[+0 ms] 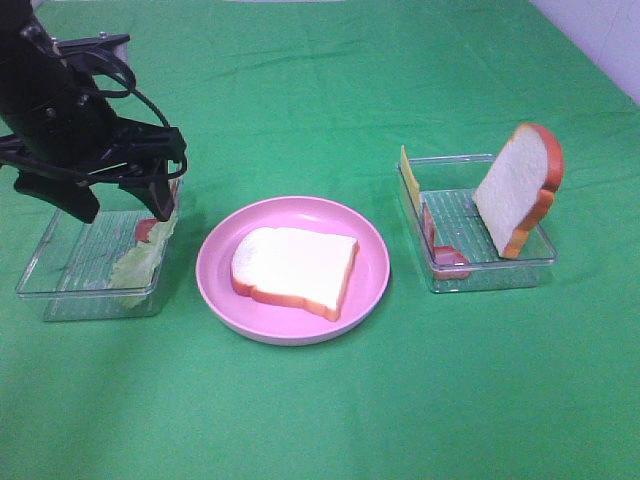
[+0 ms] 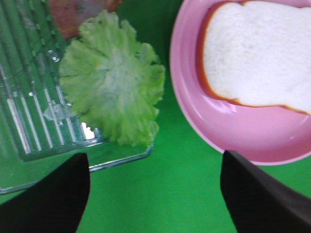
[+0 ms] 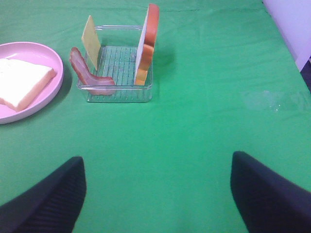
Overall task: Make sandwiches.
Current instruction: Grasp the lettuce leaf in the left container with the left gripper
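One white bread slice (image 1: 295, 270) with an orange-brown crust lies flat on the round pink plate (image 1: 372, 270). My left gripper (image 1: 125, 210) is open and empty above the left clear tray (image 1: 60, 270). In that tray a pale green lettuce leaf (image 1: 140, 262) drapes over the edge nearest the plate, with a reddish bacon piece (image 1: 147, 230) behind it. The left wrist view shows the lettuce (image 2: 112, 85), the bacon (image 2: 77, 14) and the bread (image 2: 257, 53) ahead of the open gripper (image 2: 155, 199). My right gripper (image 3: 155, 194) is open and empty over bare cloth.
The right clear tray (image 1: 480, 280) holds an upright bread slice (image 1: 518, 190), a yellow cheese square (image 1: 408, 180) and a bacon strip (image 1: 440, 250). They also show in the right wrist view: bread (image 3: 148, 43), cheese (image 3: 91, 39), bacon (image 3: 87, 73). Green cloth covers the table.
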